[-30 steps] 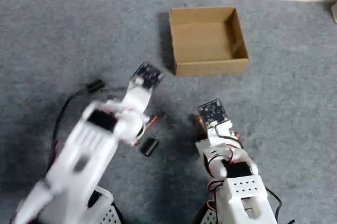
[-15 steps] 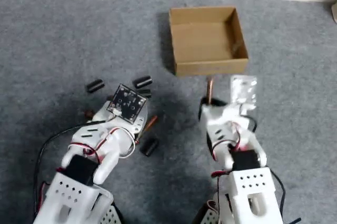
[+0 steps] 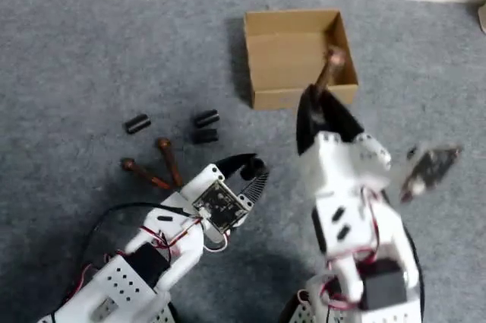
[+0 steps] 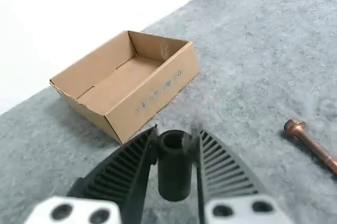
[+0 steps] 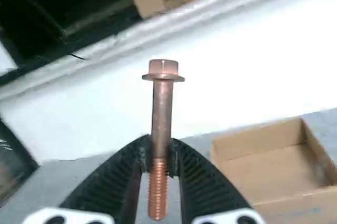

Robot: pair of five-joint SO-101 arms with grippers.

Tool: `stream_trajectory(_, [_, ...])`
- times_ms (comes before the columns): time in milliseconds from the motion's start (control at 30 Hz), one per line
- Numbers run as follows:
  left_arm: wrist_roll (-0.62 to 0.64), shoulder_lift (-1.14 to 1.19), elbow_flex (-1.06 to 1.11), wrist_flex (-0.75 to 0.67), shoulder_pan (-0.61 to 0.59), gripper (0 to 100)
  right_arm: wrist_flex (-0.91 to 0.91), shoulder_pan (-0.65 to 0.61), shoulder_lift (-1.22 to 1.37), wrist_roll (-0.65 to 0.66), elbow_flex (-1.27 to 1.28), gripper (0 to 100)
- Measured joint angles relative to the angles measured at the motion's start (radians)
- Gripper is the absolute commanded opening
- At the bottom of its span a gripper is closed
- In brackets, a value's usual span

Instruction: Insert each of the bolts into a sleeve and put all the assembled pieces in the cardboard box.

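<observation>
While loose sleeves (image 3: 137, 122) and loose bolts (image 3: 168, 159) are scattered on the table (image 3: 76, 49), a sleeve (image 4: 174, 171) is clamped in the left tool (image 4: 178, 135), bore exposed, and a bolt (image 5: 160, 103) is gripped by its thread in the right tool (image 5: 160, 140) near the cardboard box (image 3: 304, 97), presumably for mating.

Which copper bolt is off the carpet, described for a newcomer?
Start at the open brown cardboard box on the grey carpet. By its near wall, the right arm's black gripper clamps a copper-coloured flanged bolt by its threaded end. The other copper bolts lie flat on the carpet.
</observation>
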Motion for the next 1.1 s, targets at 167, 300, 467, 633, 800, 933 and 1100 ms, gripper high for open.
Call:
stream_trajectory(167, [-0.006,-0.003,0.011,-0.017,0.002,0,-0.02,-0.031,-0.109,0.037,0.218,0.4])
stream_trajectory(300, [-0.006,-0.003,0.011,-0.04,0.002,0,-0.044,-0.118,-0.12,0.071,0.288,0.4])
stream_trajectory(467, [-0.006,-0.123,0.029,-0.04,0.052,0,-0.044,-0.173,-0.123,0.107,0.292,0.4])
stream_trajectory(633, [-0.008,-0.362,0.064,0.112,0.098,0,-0.044,-0.176,-0.123,0.11,0.295,0.4])
stream_trajectory(800, [-0.046,-0.437,0.063,0.203,0.097,0,-0.044,-0.219,-0.123,0.114,0.301,0.4])
stream_trajectory(933, [-0.06,-0.436,0.063,0.204,0.097,0,-0.044,-0.226,-0.126,0.114,0.301,0.4])
stream_trajectory(1100, [-0.064,-0.436,0.066,0.204,0.091,0,-0.044,-0.229,-0.13,0.114,0.301,0.4])
